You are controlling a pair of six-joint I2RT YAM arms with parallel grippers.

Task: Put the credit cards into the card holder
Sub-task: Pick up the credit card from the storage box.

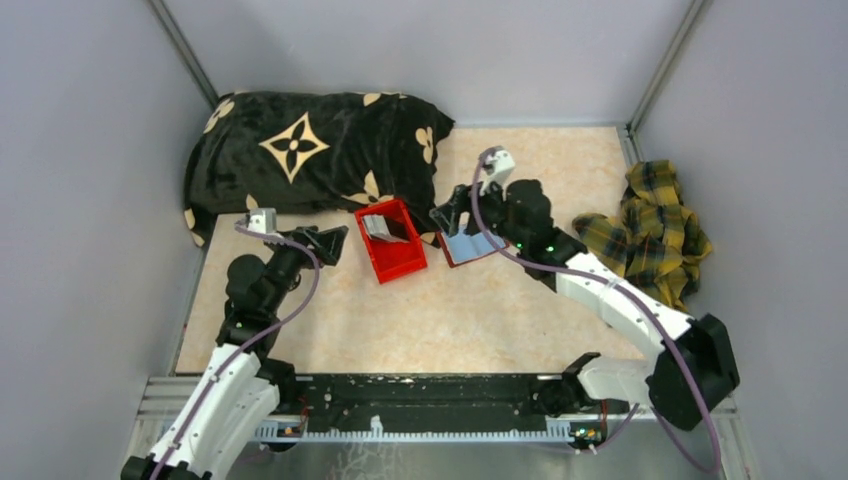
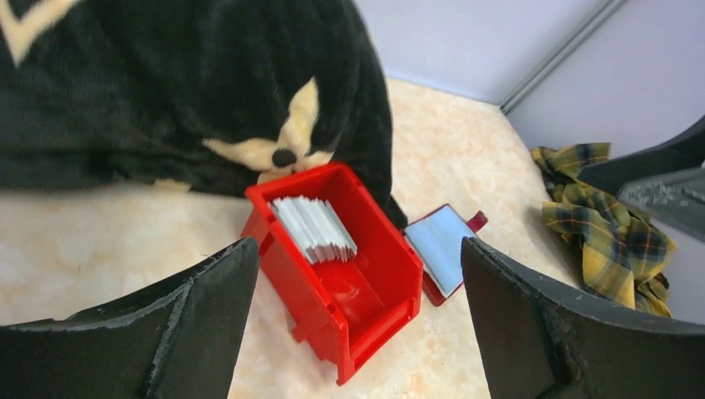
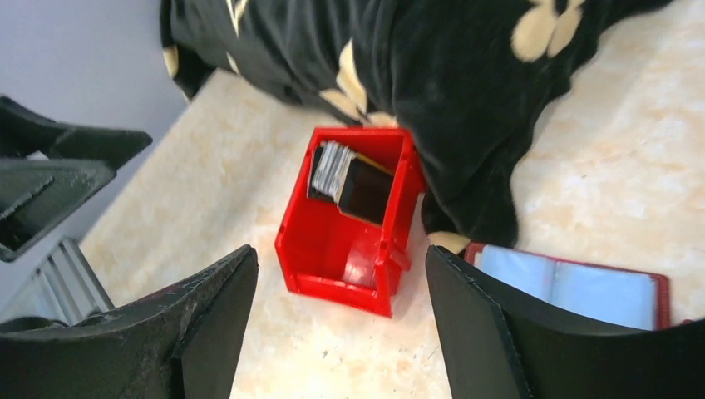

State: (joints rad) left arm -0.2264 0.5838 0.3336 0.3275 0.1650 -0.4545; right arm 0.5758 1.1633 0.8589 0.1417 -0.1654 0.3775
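While both jaws stand wide and empty, left gripper faces the one red bin, and right gripper hangs by the one card holder, which lies open on the table just right of the bin. One stack of credit cards stands inside the bin; card count unreadable. Right finger hides part of the holder.
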